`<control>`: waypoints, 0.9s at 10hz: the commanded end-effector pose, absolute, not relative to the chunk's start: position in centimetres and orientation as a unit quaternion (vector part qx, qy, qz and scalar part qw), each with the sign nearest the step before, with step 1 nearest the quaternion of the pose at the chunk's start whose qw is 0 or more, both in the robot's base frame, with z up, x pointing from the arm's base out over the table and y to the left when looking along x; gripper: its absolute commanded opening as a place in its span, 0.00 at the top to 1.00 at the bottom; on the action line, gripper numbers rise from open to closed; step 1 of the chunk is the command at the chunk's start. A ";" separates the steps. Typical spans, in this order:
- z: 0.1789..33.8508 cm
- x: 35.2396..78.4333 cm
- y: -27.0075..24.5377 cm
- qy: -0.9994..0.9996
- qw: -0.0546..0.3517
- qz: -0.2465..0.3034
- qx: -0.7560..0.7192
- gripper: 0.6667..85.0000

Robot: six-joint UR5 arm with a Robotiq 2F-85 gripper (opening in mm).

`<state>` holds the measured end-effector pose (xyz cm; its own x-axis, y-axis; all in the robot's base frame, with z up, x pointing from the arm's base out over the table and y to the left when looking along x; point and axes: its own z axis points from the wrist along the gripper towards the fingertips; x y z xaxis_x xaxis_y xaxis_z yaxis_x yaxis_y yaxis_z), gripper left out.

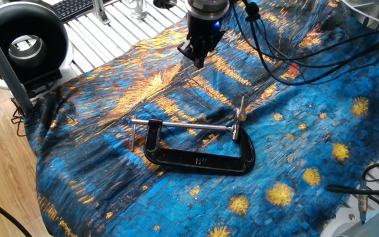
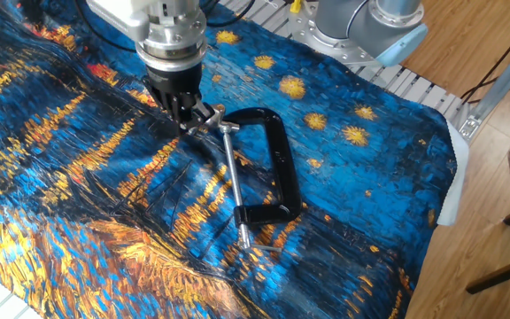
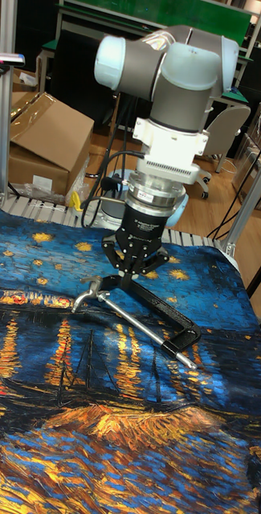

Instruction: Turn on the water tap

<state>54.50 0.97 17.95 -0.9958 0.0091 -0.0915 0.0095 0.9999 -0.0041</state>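
Observation:
The water tap [image 1: 240, 116], a short silver crossbar with a brass hub, ends the long silver screw [image 1: 183, 124] of a black C-clamp [image 1: 196, 160] lying flat on the cloth. My gripper [image 1: 196, 60] hangs above the cloth, up and left of the tap and apart from it, its fingers drawn to a point with nothing between them. In the other fixed view the gripper [image 2: 189, 120] overlaps the tap [image 2: 207, 120] from the left. In the tall view the gripper [image 3: 124, 278] sits just above the tap [image 3: 86, 300].
A blue and gold painted cloth [image 1: 97, 191] covers the table. A black ring-shaped device [image 1: 22, 39] and a keyboard [image 1: 77, 6] stand at the back left. Black cables [image 1: 321, 62] trail across the right. The arm's base [image 2: 361, 27] and a cardboard box [image 3: 42, 136] lie beyond the cloth.

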 end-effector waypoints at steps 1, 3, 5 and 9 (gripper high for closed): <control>18.2 54.9 2.2 0.999 0.050 0.014 -0.005 1.00; 18.3 56.1 2.5 0.997 0.073 0.020 -0.008 1.00; 18.2 55.7 1.6 0.998 0.065 0.002 -0.017 1.00; 19.0 60.3 5.3 0.998 0.056 -0.002 -0.024 1.00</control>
<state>58.16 3.43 18.73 -0.9927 -0.0407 -0.1136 -0.0401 0.9992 -0.0076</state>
